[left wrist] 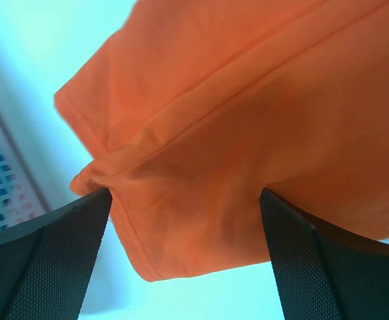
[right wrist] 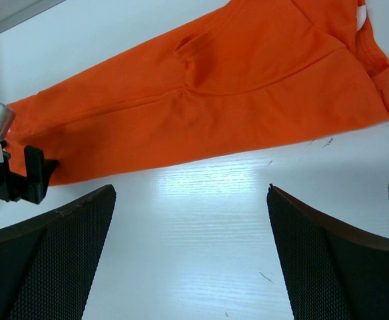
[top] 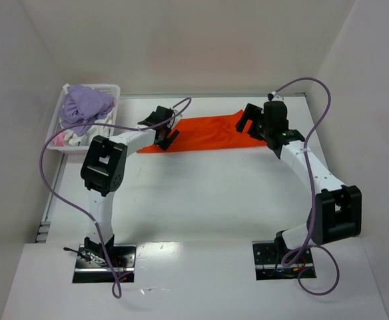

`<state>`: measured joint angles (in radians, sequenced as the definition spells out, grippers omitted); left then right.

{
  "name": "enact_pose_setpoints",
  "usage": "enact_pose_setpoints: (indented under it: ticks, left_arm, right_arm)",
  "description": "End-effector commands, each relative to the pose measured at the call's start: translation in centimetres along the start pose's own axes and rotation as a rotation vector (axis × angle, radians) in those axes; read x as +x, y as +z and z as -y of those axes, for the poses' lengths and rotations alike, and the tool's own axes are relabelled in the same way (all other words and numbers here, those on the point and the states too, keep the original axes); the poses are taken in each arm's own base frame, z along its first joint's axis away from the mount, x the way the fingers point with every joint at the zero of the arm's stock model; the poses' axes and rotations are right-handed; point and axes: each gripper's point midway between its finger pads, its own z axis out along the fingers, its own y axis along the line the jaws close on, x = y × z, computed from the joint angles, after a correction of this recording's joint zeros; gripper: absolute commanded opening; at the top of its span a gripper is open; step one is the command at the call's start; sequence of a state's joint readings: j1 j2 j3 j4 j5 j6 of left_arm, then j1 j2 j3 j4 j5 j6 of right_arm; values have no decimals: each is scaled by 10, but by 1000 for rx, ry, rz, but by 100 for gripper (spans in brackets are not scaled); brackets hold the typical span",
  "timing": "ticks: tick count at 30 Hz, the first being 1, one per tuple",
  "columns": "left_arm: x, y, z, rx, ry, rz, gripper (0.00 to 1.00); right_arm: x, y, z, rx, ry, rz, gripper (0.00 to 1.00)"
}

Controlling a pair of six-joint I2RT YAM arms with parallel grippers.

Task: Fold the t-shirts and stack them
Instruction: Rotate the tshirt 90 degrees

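A vivid orange t-shirt (top: 204,133) lies as a long folded strip across the far part of the white table. My left gripper (top: 166,135) is open over the strip's left end. In the left wrist view the orange cloth (left wrist: 248,100) fills the space between and beyond the spread fingers of the left gripper (left wrist: 184,192), with nothing pinched. My right gripper (top: 250,123) is open at the strip's right end. In the right wrist view the right gripper (right wrist: 191,190) hangs over bare table, just short of the shirt's (right wrist: 214,100) near edge.
A white lattice basket (top: 112,87) stands at the far left corner, heaped with lilac cloth (top: 86,103) and some pale pieces. Its wall shows in the left wrist view (left wrist: 1,173). White walls close the table's back and sides. The left gripper's body (right wrist: 21,175) shows in the right wrist view.
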<state>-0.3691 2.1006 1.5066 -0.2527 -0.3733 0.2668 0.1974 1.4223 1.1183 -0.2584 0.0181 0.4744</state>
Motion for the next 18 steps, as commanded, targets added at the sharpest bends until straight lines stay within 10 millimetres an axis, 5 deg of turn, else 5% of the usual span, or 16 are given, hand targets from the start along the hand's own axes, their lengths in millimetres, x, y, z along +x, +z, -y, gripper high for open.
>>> enact_pose_setpoints:
  ticks: [1, 6, 9, 18]
  left_arm:
    - [5, 8, -9, -106, 43, -47, 100]
    - [23, 5, 16, -71, 121, -107, 100]
    - [28, -2, 53, 30, 190, -129, 100]
    - [42, -78, 156, 289, 255, -200, 100]
  right_arm:
    - [-15, -14, -3, -16, 5, 57, 100]
    - [-20, -21, -6, -27, -3, 78, 100]
    - [-17, -20, -4, -22, -4, 70, 100]
    - [3, -8, 27, 96, 49, 16, 100]
